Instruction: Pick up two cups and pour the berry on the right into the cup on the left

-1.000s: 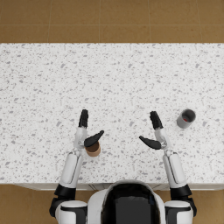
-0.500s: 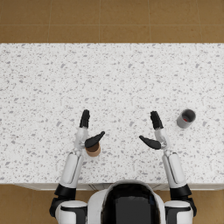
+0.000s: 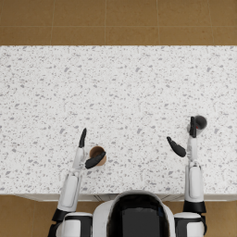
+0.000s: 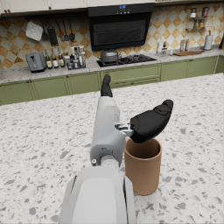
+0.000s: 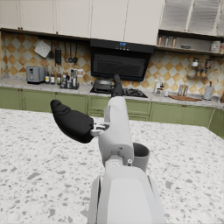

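On the speckled counter (image 3: 115, 92) stand two upright cups, one per hand. The brown cup (image 3: 97, 155) sits beneath the thumb of the spread left hand (image 3: 88, 150). The grey cup (image 3: 199, 122) stands just outside the right hand (image 3: 185, 139), also spread wide and empty.

In the right wrist view the grey cylindrical cup (image 5: 141, 156) is mostly hidden behind the white right forearm, so only its rim and one side show; its contents cannot be told. From the head view, the right hand (image 3: 185, 139) partly covers that grey cup, and the inside reads only as a dark patch. The brown cylindrical cup (image 4: 142, 165) stands beside the left forearm, and the left hand (image 4: 131, 118) overhangs its rim.
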